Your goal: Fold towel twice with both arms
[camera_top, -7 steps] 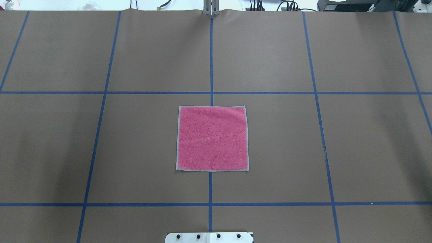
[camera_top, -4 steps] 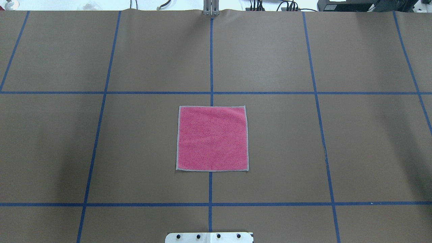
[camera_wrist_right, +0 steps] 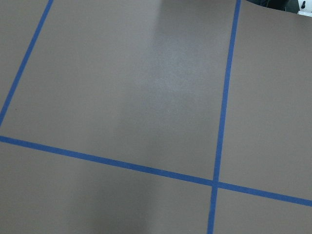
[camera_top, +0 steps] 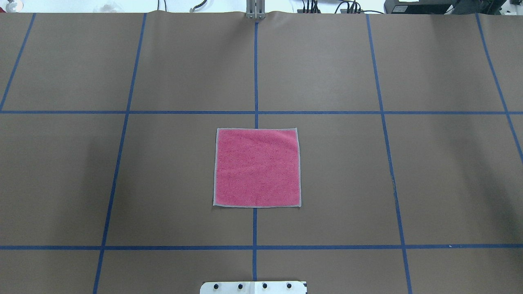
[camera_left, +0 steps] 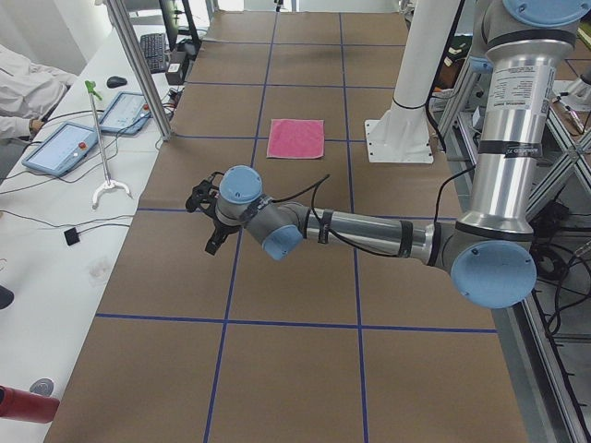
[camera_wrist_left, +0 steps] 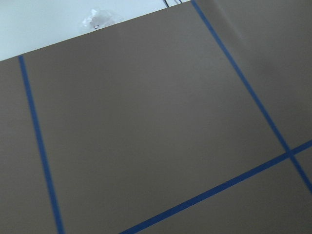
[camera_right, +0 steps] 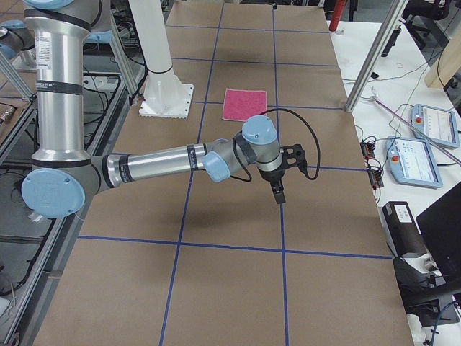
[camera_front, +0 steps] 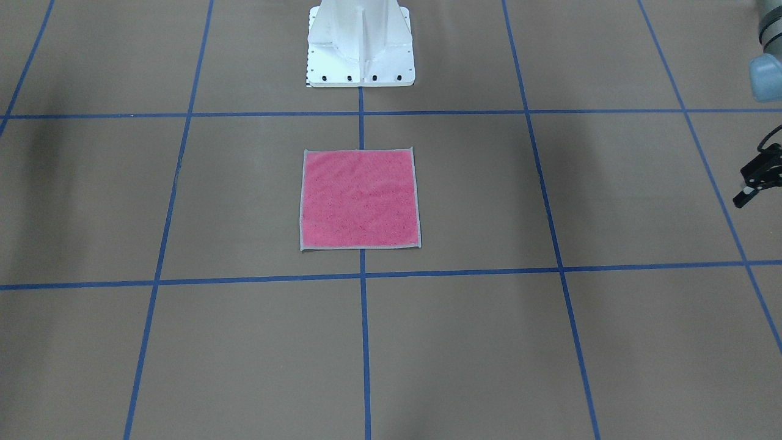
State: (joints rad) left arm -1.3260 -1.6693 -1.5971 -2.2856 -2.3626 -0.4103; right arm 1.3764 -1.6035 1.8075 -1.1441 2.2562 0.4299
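The towel (camera_top: 257, 167) lies flat and unfolded at the table's middle, pink face up, with a light grey border. It also shows in the front view (camera_front: 360, 198) and both side views (camera_left: 296, 138) (camera_right: 244, 104). My left gripper (camera_front: 744, 186) hangs over the table far to the towel's side, cut by the frame edge, its fingers spread and empty; the left side view (camera_left: 205, 221) shows it too. My right gripper (camera_right: 288, 176) hovers far from the towel on the other side; I cannot tell whether it is open or shut. Both wrist views show mostly bare brown table.
The white pedestal base (camera_front: 360, 46) stands behind the towel. Blue tape lines (camera_top: 255, 228) grid the brown table. Side benches hold tablets (camera_left: 65, 148) (camera_right: 432, 122) and cables. An operator's sleeve (camera_left: 18, 83) shows at the left bench.
The towel has not moved. No arm shows in the overhead view; only the faint shadows at the table's left and right have shifted slightly.
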